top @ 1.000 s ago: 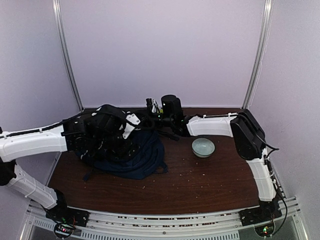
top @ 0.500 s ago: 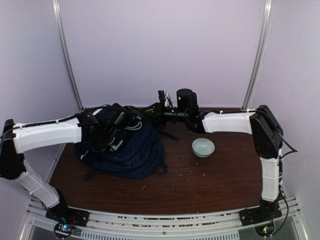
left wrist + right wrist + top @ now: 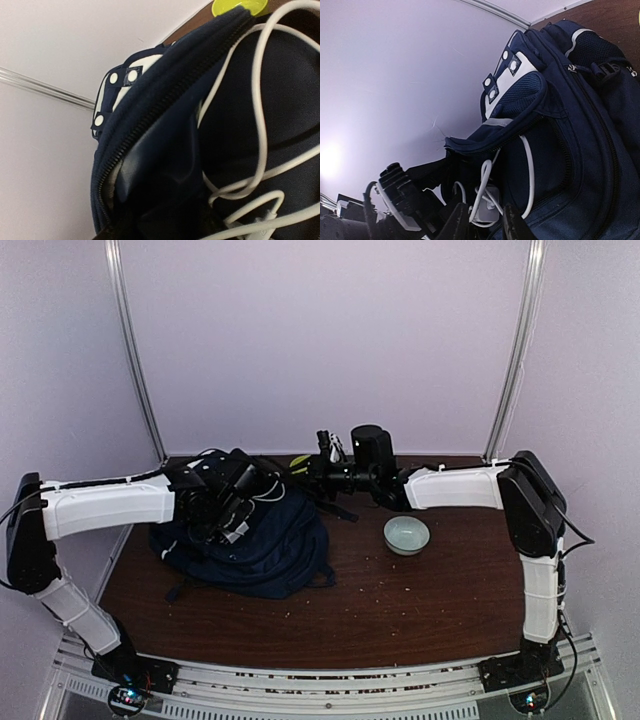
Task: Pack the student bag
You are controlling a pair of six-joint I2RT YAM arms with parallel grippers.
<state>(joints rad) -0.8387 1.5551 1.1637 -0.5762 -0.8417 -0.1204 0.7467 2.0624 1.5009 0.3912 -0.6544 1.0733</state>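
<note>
The brown wooden table (image 3: 400,610) has small pale crumbs on its surface. The student bag (image 3: 270,560) lies on the left half of it, a soft heap of navy fabric with dark straps. Right of the bag stands a round pale glazed bowl (image 3: 407,534), and nothing shows inside it. The bag's pocket gapes along its toothed zipper (image 3: 165,102). A thin white cable (image 3: 257,100) loops out of it, and a small white charger block (image 3: 487,214) sits at the pocket mouth. The left gripper (image 3: 228,508) hangs over the top of the bag; whether it is clenched I cannot tell. The right gripper (image 3: 325,452) is just behind the bag's far right corner, its dark fingers (image 3: 456,222) parted and holding nothing. Near that corner stands a yellow-green bowl (image 3: 239,6)
</note>
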